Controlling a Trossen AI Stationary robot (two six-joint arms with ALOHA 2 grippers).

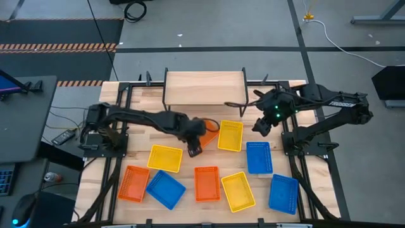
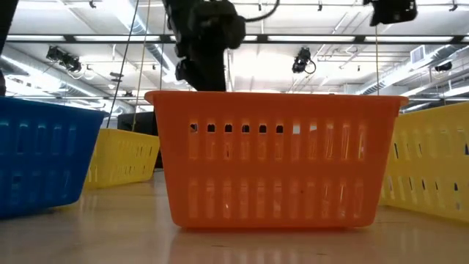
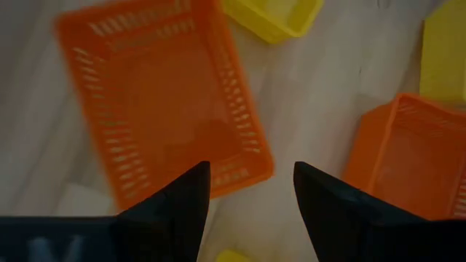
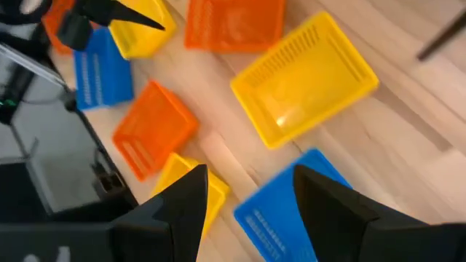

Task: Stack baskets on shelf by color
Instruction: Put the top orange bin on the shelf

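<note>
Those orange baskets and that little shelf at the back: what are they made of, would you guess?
The orange basket looks like moulded plastic, smooth and slightly glossy: its thin walls are pierced by even rows of slots, and light shows through them. The shelf looks like pale unpainted wood with visible grain, on thin black legs, probably metal.

Left gripper (image 1: 195, 149) raised mid-table, fingers apart; right gripper (image 1: 261, 128) likewise.
</note>
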